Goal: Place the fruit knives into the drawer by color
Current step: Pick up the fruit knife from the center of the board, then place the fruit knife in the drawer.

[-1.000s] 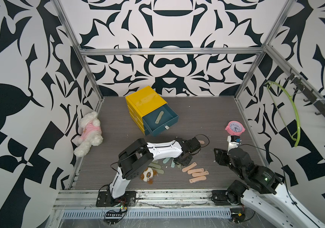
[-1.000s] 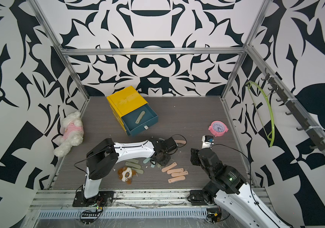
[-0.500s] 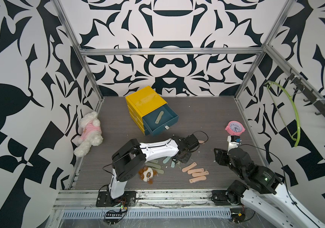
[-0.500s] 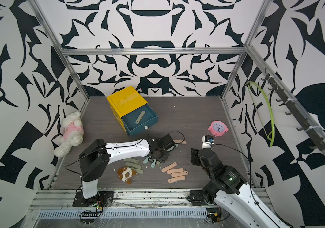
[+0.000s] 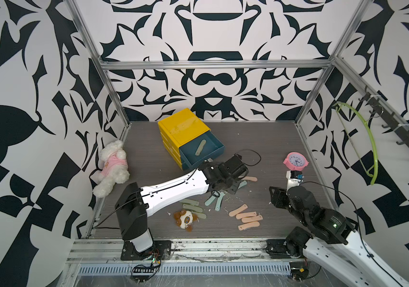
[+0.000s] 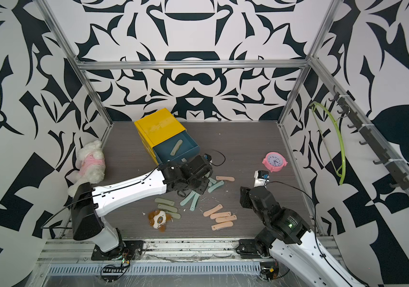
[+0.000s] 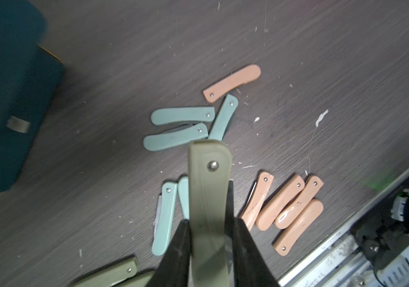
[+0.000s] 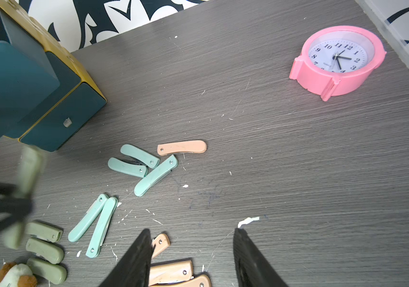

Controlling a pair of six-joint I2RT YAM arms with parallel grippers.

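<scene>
Left gripper (image 7: 209,223) pinches an olive knife (image 7: 209,179); right gripper (image 8: 192,232) hangs spread, empty, over peach knives (image 8: 171,272).

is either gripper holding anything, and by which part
The left gripper is shut on an olive green knife, pinching its long edges near mid-length, rivet end sticking out. The right gripper is open and empty.

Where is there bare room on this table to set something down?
Widest bare patch: the back tabletop between the yellow drawer unit and the pink clock. A smaller one lies between the white plush dog and the drawer unit. Crowded: the front middle, with olive knives, teal knives, peach knives and the small plush toy.
</scene>
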